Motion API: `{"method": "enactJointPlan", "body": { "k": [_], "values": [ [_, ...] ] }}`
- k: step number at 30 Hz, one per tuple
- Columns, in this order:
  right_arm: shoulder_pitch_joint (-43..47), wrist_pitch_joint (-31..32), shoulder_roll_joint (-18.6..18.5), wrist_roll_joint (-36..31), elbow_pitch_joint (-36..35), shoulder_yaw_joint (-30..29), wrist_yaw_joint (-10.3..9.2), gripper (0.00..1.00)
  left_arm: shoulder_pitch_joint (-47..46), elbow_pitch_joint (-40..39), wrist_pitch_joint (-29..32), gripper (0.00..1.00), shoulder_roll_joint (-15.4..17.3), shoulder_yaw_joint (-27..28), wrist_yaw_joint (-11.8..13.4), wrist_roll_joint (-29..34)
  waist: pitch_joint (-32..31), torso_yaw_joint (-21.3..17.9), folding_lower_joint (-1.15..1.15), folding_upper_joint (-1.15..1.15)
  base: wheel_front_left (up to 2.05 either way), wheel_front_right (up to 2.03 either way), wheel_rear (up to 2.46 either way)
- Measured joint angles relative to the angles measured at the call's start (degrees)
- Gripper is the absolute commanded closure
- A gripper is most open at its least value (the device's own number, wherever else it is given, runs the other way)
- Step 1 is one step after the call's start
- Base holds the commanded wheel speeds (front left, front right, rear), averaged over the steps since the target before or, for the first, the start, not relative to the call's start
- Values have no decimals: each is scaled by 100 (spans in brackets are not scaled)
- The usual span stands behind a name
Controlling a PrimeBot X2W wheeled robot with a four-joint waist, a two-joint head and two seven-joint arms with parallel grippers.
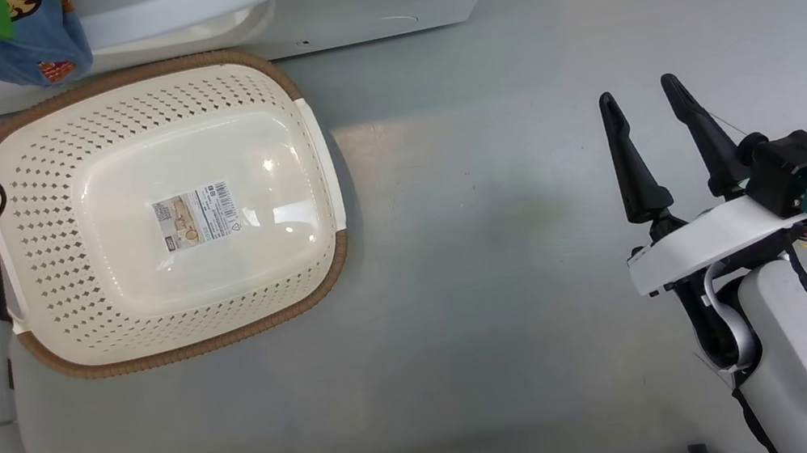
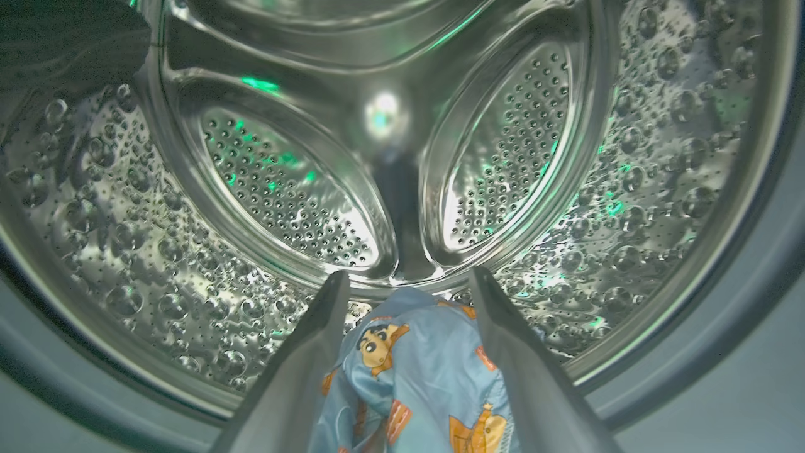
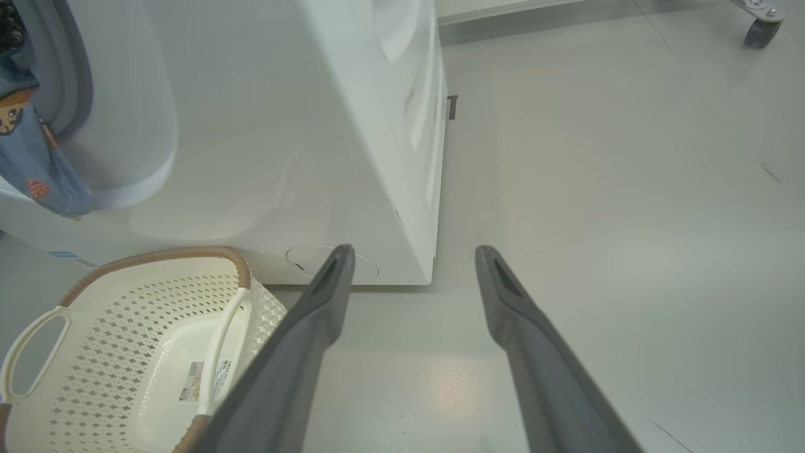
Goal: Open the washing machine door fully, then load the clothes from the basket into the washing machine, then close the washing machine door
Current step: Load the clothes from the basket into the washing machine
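Left gripper (image 2: 409,274) spread at washing machine (image 2: 377,157) drum, clothes (image 2: 415,377) lying between fingers (image 2: 302,365) at near lip; basket (image 1: 71,298) holds its label (image 1: 198,216); right gripper (image 1: 639,89) spread over floor (image 1: 499,260).

You have a smooth, pale grey floor (image 1: 497,244) before you, with a soft patch of glare on it. In the right wrist view, a small grey caster wheel (image 3: 756,31) stands on it, far off.

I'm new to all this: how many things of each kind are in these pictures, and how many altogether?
Washing machine: 1
Basket: 1
Blue printed clothes, one bundle, pieces hard to tell apart: 1
Robot tools, left tool and right tool: 2
Total: 5
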Motion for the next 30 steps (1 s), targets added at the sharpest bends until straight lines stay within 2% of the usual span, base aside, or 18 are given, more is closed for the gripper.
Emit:
{"method": "enactJointPlan", "body": {
  "k": [30],
  "values": [
    [40, 0, -2, -38, -32, -66, 52, 0, 2387, -1413, 0, 0, -230, 672, 44, 218, -153, 96, 0, 0, 0, 0, 0]
  ]
}}
